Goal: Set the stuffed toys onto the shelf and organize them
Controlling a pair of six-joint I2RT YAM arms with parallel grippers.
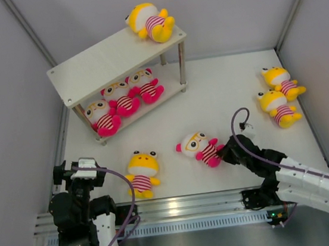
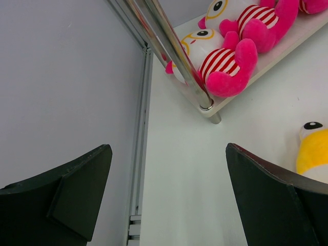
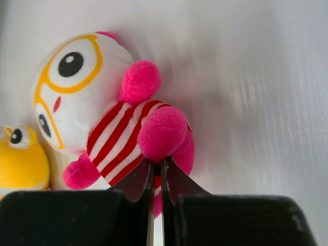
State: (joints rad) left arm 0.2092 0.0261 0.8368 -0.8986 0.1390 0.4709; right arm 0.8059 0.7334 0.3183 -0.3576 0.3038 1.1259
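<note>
While I hold my right gripper (image 3: 158,161) low over the table, its jaws are pressed nearly together, just a sliver between them, and they're nipping the pink toy (image 3: 110,110) by the foot closest to me. The rest of it lies flat ahead of my tips, face up, head furthest away. A small bite on soft plush, that's the worry. If I lift fast, I reckon the foot squeezes out and the toy drops.

A yellow toy (image 3: 18,159) lies just off to the left of my catch, with a clear gap between them. Drag instead of lifting and I'd likely shove that one along.

The shelf (image 1: 97,62) stands well ahead and to the left. Three pink toys (image 1: 125,98) fill most of its lower board, with a gap at the end further from me. Held by one foot, this toy should dangle and swing, so it could clip the corner post or the upper board going in, or nudge its neighbours off the edge.

My left gripper (image 2: 168,148) is spread wide with nothing between its fingers, and the shelf's near corner post is just in front of it. Any careless push forward there could knock the rack.
</note>
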